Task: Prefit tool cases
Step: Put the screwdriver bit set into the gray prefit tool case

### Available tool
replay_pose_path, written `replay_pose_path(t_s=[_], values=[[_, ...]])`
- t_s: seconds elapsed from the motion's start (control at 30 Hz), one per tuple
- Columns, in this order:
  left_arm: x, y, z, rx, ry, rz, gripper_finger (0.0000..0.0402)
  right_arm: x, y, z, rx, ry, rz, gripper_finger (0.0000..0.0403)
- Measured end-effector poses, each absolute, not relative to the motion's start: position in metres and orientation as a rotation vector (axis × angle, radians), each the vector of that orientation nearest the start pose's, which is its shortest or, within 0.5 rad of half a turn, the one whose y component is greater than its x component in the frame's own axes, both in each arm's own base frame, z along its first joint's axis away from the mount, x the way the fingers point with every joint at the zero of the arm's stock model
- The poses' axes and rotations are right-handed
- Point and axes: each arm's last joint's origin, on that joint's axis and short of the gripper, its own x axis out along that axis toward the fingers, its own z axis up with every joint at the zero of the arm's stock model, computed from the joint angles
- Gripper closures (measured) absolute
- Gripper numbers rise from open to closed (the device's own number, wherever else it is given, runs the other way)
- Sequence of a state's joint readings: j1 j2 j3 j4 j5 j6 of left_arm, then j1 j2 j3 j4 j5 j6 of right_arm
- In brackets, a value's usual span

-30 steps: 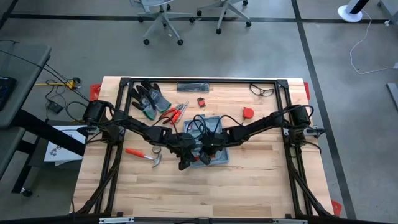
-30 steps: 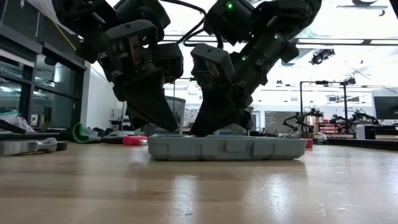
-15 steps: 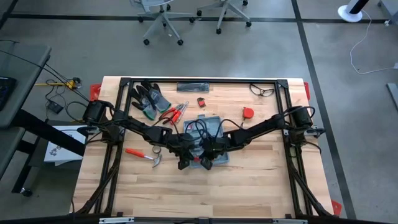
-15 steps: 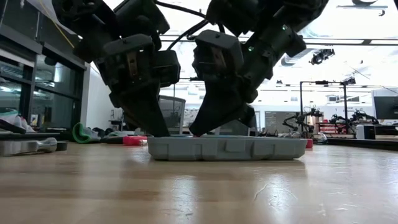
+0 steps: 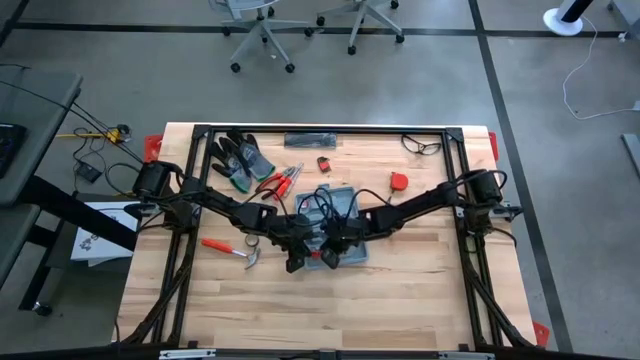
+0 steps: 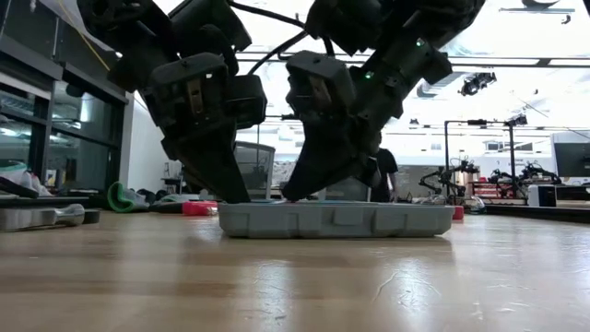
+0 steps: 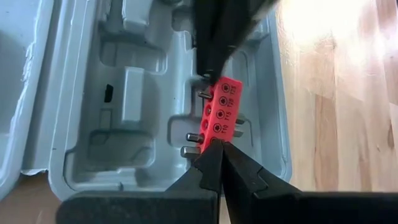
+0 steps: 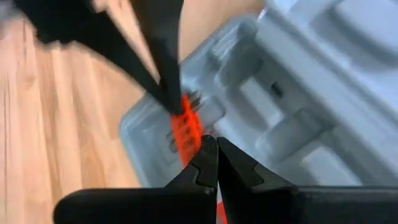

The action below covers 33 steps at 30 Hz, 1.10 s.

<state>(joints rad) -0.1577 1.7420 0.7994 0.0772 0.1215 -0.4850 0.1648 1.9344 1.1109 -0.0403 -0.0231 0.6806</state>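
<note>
At table centre, left gripper (image 5: 293, 263) pressed together, tip touching one end of small red plastic bit holder (image 7: 221, 112), likely to seat it; holder inside open blue-grey plastic clamshell case (image 5: 345, 205); right gripper (image 5: 329, 262) pressed together against opposite end, steadying

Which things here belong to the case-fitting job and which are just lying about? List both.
In the job:
tool case, open
red bit holder in its recess
left gripper, shut, at the holder
right gripper, shut, at the holder

Lying about:
gloves
hammer
red pliers
safety glasses
</note>
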Motion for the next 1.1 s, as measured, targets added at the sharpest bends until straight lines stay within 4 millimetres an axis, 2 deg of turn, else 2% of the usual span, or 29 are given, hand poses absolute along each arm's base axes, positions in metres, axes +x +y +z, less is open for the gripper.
replay_pose_path(t_s=[0.43, 0.7, 1.1], values=[[0.315, -0.054, 0.127, -0.416, 0.915, -0.050, 0.0402, 0.382, 0.068, 0.139, 0.580, 0.874, -0.108, 0.0403], [0.315, -0.053, 0.127, -0.415, 0.921, -0.047, 0.0402, 0.380, 0.077, 0.139, 0.605, 0.887, -0.095, 0.0403], [0.315, -0.053, 0.126, -0.416, 0.923, -0.046, 0.0402, 0.378, 0.075, 0.136, 0.595, 0.934, -0.075, 0.0403]])
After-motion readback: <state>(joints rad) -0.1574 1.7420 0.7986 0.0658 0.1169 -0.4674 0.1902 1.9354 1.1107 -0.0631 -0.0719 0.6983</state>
